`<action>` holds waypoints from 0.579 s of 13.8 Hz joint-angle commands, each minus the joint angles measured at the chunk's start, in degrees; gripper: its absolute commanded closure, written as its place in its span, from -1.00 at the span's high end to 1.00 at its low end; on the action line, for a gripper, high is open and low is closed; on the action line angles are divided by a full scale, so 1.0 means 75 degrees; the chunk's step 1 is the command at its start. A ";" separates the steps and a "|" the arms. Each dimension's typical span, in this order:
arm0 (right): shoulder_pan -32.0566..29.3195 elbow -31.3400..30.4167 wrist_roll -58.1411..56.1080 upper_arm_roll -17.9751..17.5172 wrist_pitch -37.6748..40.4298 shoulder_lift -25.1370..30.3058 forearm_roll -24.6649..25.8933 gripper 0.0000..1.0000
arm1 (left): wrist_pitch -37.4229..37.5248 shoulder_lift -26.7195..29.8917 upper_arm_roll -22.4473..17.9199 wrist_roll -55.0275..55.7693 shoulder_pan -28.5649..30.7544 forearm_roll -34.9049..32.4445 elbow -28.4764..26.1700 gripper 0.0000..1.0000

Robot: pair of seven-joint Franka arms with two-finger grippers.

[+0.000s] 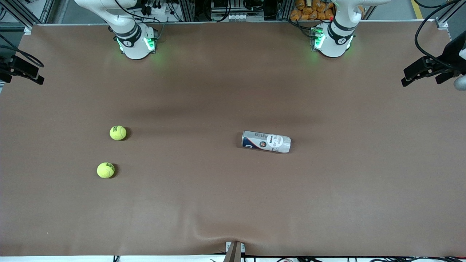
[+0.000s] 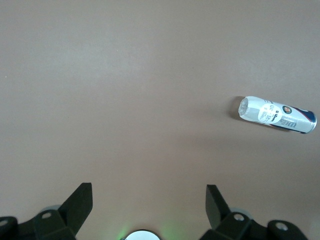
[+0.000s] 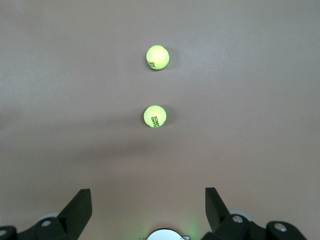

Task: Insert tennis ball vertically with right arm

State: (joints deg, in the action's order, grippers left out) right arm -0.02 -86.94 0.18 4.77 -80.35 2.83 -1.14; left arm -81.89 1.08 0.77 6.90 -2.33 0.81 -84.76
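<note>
Two yellow-green tennis balls lie on the brown table toward the right arm's end: one (image 1: 118, 133) (image 3: 155, 116) and another (image 1: 105, 170) (image 3: 157, 57) nearer the front camera. A clear tennis ball can (image 1: 266, 141) (image 2: 276, 115) with a white and blue label lies on its side near the table's middle, its silver-rimmed end toward the right arm's end. My right gripper (image 3: 148, 192) is open and empty, high above the table, with both balls ahead of it. My left gripper (image 2: 149, 187) is open and empty, high above bare table, apart from the can. Both grippers show in the front view.
The two arm bases (image 1: 136, 42) (image 1: 333, 38) stand at the table's edge farthest from the front camera. My black grippers hang at both ends of the table (image 1: 22, 69) (image 1: 426, 71). A small bracket (image 1: 235, 251) sits at the edge nearest the front camera.
</note>
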 commanded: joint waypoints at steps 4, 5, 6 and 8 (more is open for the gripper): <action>0.0049 -0.0173 0.0034 0.0020 -0.0045 0.0161 0.0070 1.00 | -0.0038 -0.0015 0.0015 -0.0287 0.0112 -0.0073 0.0074 1.00; 0.0061 -0.0196 0.0034 0.0020 -0.0045 0.0161 0.0070 1.00 | -0.0038 -0.0039 0.0015 -0.0299 0.0135 -0.0038 0.0063 1.00; 0.0049 -0.0208 0.0034 0.0020 -0.0045 0.0161 0.0070 1.00 | -0.0038 -0.0120 0.0015 -0.0334 0.0147 -0.0003 0.0063 1.00; 0.0049 -0.0208 0.0034 0.0020 -0.0045 0.0150 0.0070 1.00 | -0.0014 -0.0249 0.0015 -0.0451 0.0228 0.0160 0.0016 1.00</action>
State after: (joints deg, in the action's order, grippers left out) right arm -0.02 -87.08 0.18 4.77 -80.33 2.83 -1.14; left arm -81.91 0.51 0.76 5.20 -1.46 0.96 -84.82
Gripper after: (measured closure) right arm 0.000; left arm 0.000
